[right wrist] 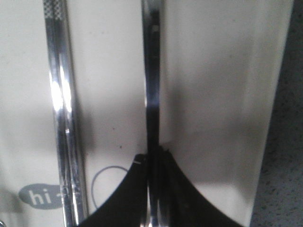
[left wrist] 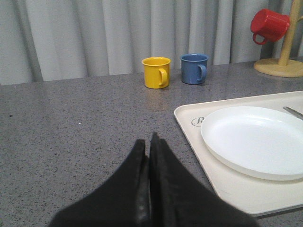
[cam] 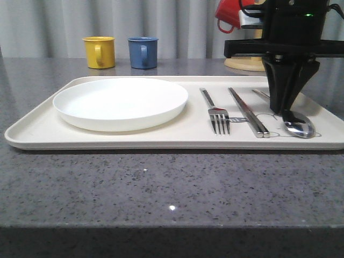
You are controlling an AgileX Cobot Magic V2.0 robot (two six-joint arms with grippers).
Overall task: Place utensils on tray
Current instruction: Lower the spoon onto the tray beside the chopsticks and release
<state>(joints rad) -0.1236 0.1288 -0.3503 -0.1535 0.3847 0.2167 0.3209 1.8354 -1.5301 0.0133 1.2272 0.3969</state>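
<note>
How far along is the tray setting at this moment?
Nearly finished. The plate, fork and chopsticks already lie on the tray. The right pincer is shut on the spoon, which touches the tray. Still to do: release and withdraw. The left pincer is shut, holding nothing.

At upper right of the front view, the right arm is reaching straight down, its gripper (cam: pixel 283 107) pinching its dark fingers (right wrist: pixel 137 194) together on the spoon (cam: pixel 298 124) handle. At the bottom centre of the left wrist view, the left gripper (left wrist: pixel 149 146) is hovering, fingers pressed together with nothing between them.
</note>
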